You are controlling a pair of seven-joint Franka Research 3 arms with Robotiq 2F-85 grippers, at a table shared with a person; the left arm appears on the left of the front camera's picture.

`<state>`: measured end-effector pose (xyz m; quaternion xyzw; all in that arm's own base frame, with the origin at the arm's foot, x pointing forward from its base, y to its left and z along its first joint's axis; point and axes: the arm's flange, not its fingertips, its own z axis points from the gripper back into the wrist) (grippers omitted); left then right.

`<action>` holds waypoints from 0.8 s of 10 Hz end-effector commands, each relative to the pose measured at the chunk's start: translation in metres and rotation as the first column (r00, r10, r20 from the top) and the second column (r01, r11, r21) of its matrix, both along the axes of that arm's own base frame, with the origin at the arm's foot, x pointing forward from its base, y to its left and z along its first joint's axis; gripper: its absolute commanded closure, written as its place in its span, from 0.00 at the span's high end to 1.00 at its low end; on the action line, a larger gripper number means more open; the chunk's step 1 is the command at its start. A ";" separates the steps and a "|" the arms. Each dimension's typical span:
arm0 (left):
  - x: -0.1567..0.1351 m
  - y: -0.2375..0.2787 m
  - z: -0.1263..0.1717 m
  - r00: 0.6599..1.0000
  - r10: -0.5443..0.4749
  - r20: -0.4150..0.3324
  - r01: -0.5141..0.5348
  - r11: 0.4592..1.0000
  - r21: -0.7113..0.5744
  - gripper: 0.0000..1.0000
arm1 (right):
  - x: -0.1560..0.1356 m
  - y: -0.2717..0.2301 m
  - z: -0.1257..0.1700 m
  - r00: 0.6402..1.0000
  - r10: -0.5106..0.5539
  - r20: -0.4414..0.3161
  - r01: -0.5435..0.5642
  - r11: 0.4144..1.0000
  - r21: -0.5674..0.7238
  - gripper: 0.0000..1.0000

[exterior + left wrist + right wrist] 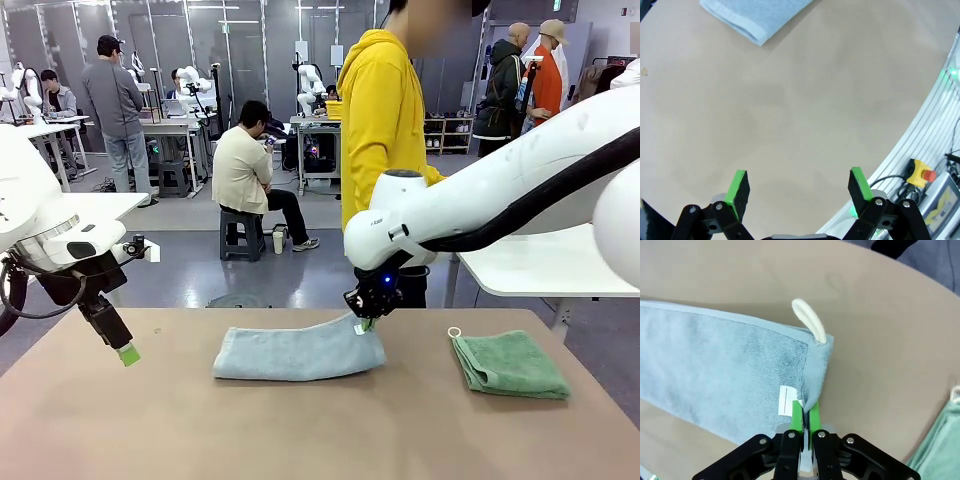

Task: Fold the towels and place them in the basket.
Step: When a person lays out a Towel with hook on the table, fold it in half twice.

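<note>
A pale grey-blue towel (298, 352) lies folded lengthwise across the middle of the table. My right gripper (365, 322) is shut on its right far corner, lifting that edge slightly. In the right wrist view the gripper (804, 416) pinches the towel's hem (812, 390) beside a white tag (786, 401), and a white loop (809, 320) sticks out of the corner. A mint green towel (510, 363) lies folded at the right. My left gripper (127, 353) hovers open above the table's left side, its fingers (738, 189) spread over bare tabletop, the grey-blue towel's end (752, 17) far ahead. The basket is out of view.
A person in a yellow hoodie (385, 120) stands at the table's far side behind my right arm. The table's front edge with a metal rail and a red stop button (922, 173) shows in the left wrist view. A white table (545, 265) stands at the back right.
</note>
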<state>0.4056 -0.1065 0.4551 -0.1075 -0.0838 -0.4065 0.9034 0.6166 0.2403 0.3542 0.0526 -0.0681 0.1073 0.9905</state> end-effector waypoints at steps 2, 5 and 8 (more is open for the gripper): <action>0.002 0.001 0.001 1.000 -0.005 0.002 0.005 1.000 0.012 1.00 | -0.015 -0.022 0.029 0.999 0.003 0.034 -0.001 0.997 -0.075 0.00; 0.002 0.001 0.001 1.000 -0.005 0.002 0.005 1.000 0.012 1.00 | -0.018 -0.008 0.068 0.997 0.034 0.066 -0.033 0.999 -0.026 0.00; 0.002 0.001 0.001 1.000 -0.005 0.002 0.005 1.000 0.012 1.00 | -0.015 0.049 0.095 0.998 0.018 0.053 -0.024 0.994 0.102 0.00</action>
